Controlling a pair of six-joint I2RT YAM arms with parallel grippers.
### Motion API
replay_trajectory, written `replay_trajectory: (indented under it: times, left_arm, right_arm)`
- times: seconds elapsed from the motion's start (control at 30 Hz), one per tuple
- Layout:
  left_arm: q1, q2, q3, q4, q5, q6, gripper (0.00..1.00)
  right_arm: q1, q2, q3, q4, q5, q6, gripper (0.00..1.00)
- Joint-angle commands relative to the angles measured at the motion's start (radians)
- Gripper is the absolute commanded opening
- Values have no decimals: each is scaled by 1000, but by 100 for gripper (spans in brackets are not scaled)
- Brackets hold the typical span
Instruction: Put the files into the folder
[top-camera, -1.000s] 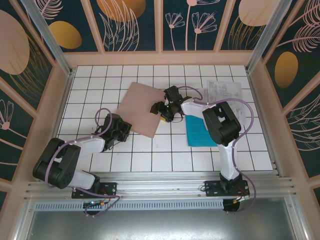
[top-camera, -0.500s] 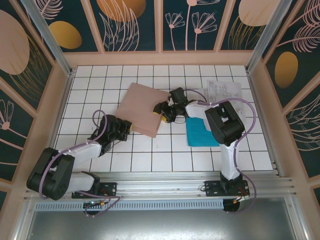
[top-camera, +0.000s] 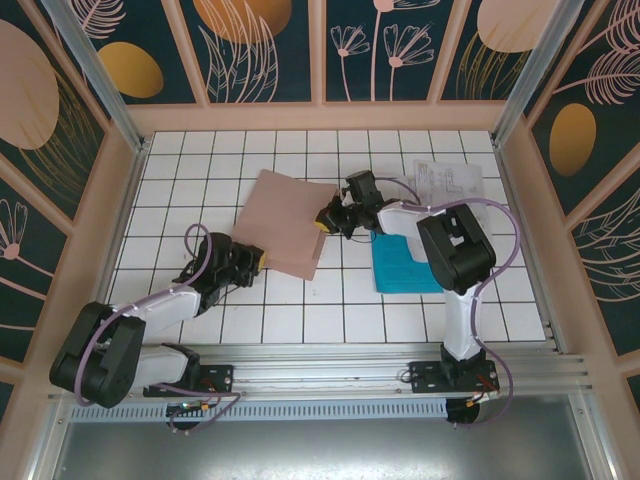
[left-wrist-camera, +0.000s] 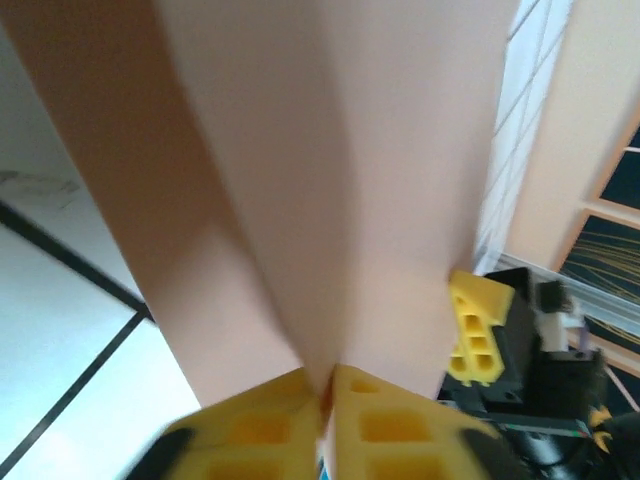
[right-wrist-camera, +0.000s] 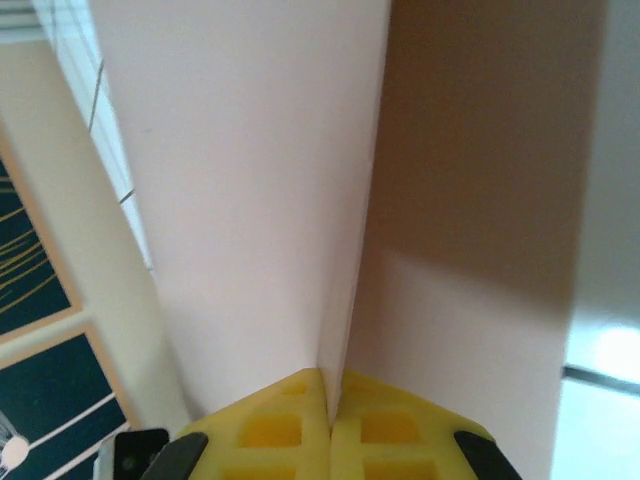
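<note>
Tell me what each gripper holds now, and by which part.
Both hold the folder: the right gripper pinches its right edge, the left gripper its near edge.

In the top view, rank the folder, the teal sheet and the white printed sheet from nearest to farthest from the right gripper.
1. folder: pinched in the right gripper, extending to its left.
2. teal sheet: right of it, toward the arm bases.
3. white printed sheet: far right, toward the back.
</note>
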Motion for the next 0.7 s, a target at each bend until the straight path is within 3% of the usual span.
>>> replay_trajectory:
  times: [0.0,0.07,0.2,0.33,0.47,0.67]
  left_arm:
    - [-2,-61,155,-313,-50,163,52]
    - [-1,-61,254,-470,-89,272,56]
    - [-14,-3,400,-606,-77,477,54]
    - [-157,163,690,-783,-130,812,53]
    - [-289,307,870,-915,-281,1009,54]
    - [-418,452,1015,-1005,-525,1181,58]
  right_arm:
    - [-1,-33,-17,-14,30,9,0]
    - [-1,-42,-19,-21,34,20,0]
    - [1,-56,-5,-41,41,32,0]
    - [1,-61,35,-102,44,21,0]
    - [-1,-48,94,-195,37,-15,0]
    - [-7,-35,152,-276,19,-45,0]
